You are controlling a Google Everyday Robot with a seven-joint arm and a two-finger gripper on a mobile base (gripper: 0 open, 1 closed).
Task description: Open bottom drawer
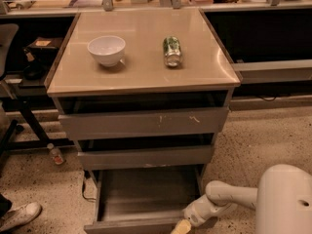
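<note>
The bottom drawer [131,226] is pulled well out of the grey cabinet, and its shallow grey tray body [144,191] shows empty. Its low plain front sits at the frame's bottom edge. Above it are the mid-height grey front [145,157] and the tallest front with white scratch marks [144,123]. My gripper [181,226] is at the right end of the bottom drawer's front, low near the floor, on the white arm [229,199] coming from the lower right. A cream fingertip [179,227] shows there.
A white bowl [106,49] and a green can lying on its side [172,50] rest on the beige cabinet top [141,72]. A small bottle [56,154] stands on the floor at left, and a shoe [19,216] shows at lower left. Dark shelving flanks both sides.
</note>
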